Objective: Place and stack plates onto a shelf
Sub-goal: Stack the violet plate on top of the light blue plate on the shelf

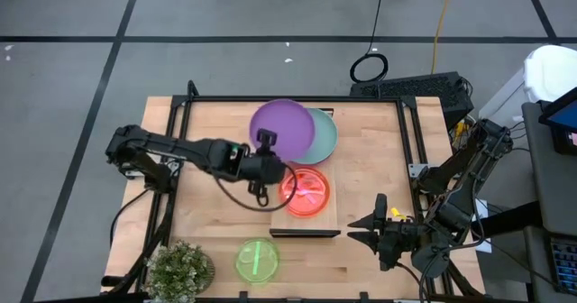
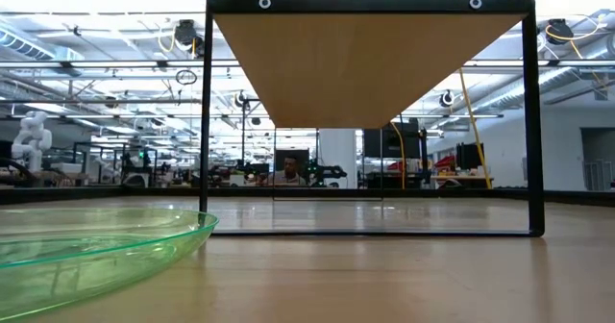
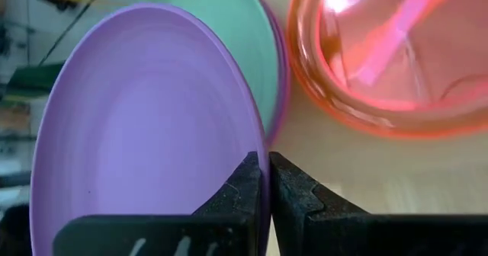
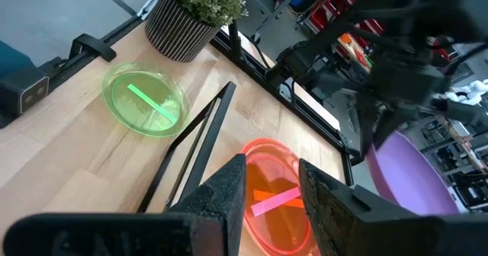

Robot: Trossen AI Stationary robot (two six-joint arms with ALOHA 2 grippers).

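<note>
My left gripper (image 1: 267, 150) is over the middle of the table, shut on the purple plate (image 1: 279, 125), which stands tilted over the far part of the shelf (image 1: 332, 208). A teal plate (image 1: 323, 133) lies on the shelf beside and partly behind it. A pink-red translucent plate (image 1: 305, 191) lies flat on the shelf's near part. The green translucent plate (image 1: 257, 258) rests on the tabletop near the near edge. My right gripper (image 4: 271, 181) is open and waits over the table's right near part, touching nothing. My left gripper pinches the purple plate's rim (image 3: 263, 181) between its two fingers, one on the hollow face and one on the back. The fingers come at it from the near-left side. The plate is only slightly tilted; whether its far edge touches the teal plate, I cannot tell.
A potted plant (image 1: 180, 267) stands at the table's near left corner. Dark frame bars (image 1: 410, 132) run along the table's sides and far edge. The low view looks under the raised shelf board (image 2: 365, 63) between its dark posts. Bare wood lies right of the shelf.
</note>
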